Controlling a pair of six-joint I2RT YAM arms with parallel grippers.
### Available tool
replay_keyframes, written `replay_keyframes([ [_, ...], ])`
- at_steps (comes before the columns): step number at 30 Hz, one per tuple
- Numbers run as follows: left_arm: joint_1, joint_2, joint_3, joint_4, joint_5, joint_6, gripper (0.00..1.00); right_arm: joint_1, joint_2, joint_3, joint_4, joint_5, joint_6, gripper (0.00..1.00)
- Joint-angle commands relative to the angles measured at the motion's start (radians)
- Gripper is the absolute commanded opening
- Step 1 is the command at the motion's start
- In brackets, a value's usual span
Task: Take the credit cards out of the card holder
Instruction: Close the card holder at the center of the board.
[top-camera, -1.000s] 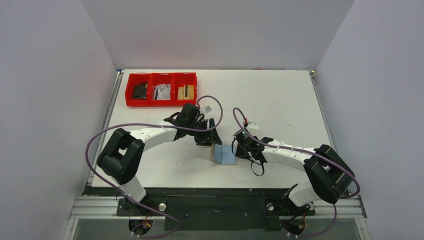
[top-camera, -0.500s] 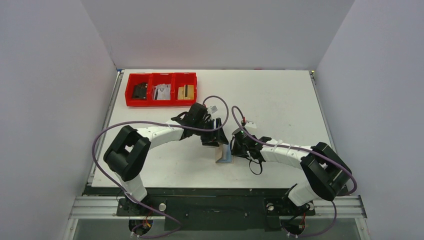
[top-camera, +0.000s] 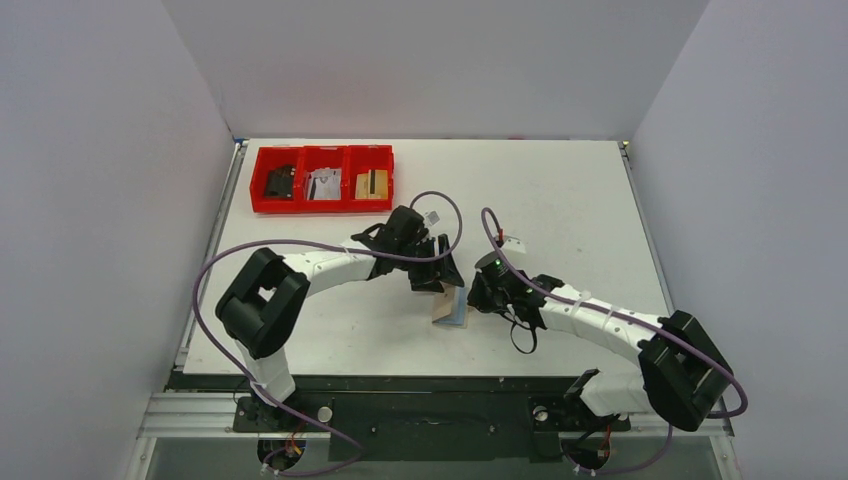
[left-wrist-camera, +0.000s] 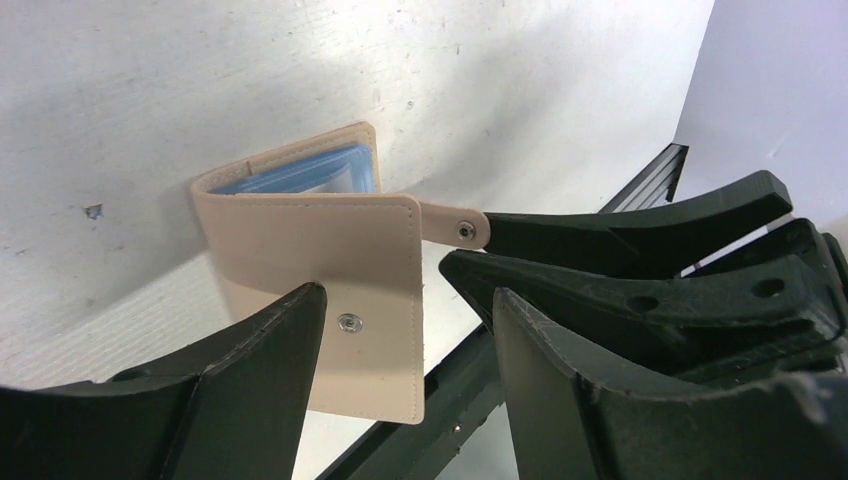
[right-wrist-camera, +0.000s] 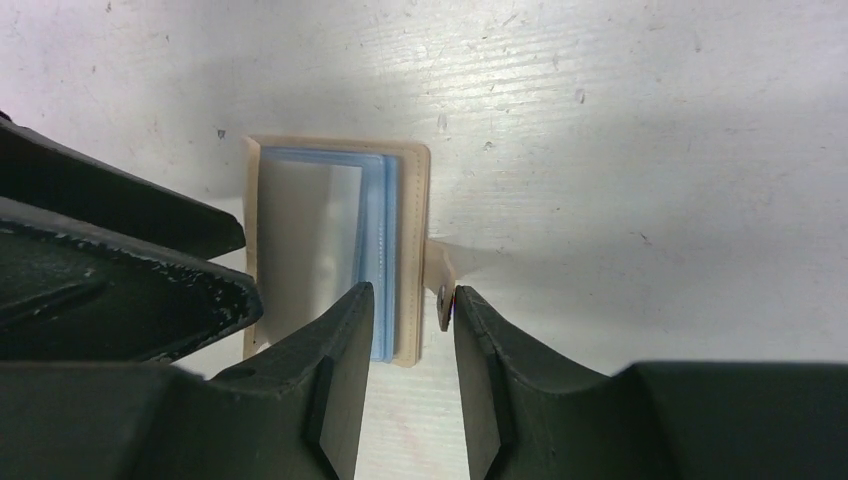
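The tan card holder lies near the table's front edge, its cover standing up like a half-open book. Pale blue lining and card pockets show inside it, also in the left wrist view. My left gripper is open at the raised cover, with one finger against the cover's face. My right gripper is open and straddles the holder's right edge. The snap strap rests against its right finger.
A red three-compartment tray with small items stands at the back left. The table's front edge and the dark metal frame run in front of the holder. Purple cables loop over both arms.
The left gripper moved right, up to the holder, and the tan cover now stands up instead of lying flat. The right gripper's jaws went from shut to open around the strap edge.
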Motion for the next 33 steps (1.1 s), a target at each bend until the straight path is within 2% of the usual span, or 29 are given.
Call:
replay_keyframes([
  [1,-0.02,0.017,0.06,0.049,-0.014,-0.025,0.6,-0.008,-0.063,-0.007,-0.048,0.059,0.005,0.32],
  [7,-0.038,0.022,0.063,0.041,-0.045,-0.07,0.6,-0.012,-0.121,-0.01,-0.083,0.078,-0.001,0.32],
  [13,-0.06,-0.042,0.003,0.044,-0.143,-0.119,0.66,-0.021,-0.158,-0.015,-0.105,0.086,-0.005,0.32],
  [21,-0.109,-0.097,-0.065,0.056,-0.171,-0.136,0.69,-0.028,-0.165,-0.015,-0.11,0.086,-0.008,0.32],
  [29,-0.165,-0.051,-0.082,0.109,-0.204,-0.198,0.7,-0.034,-0.167,-0.014,-0.111,0.089,-0.01,0.33],
  [33,-0.166,-0.004,-0.103,0.209,-0.242,-0.26,0.69,-0.035,-0.172,-0.021,-0.111,0.091,-0.008,0.33],
])
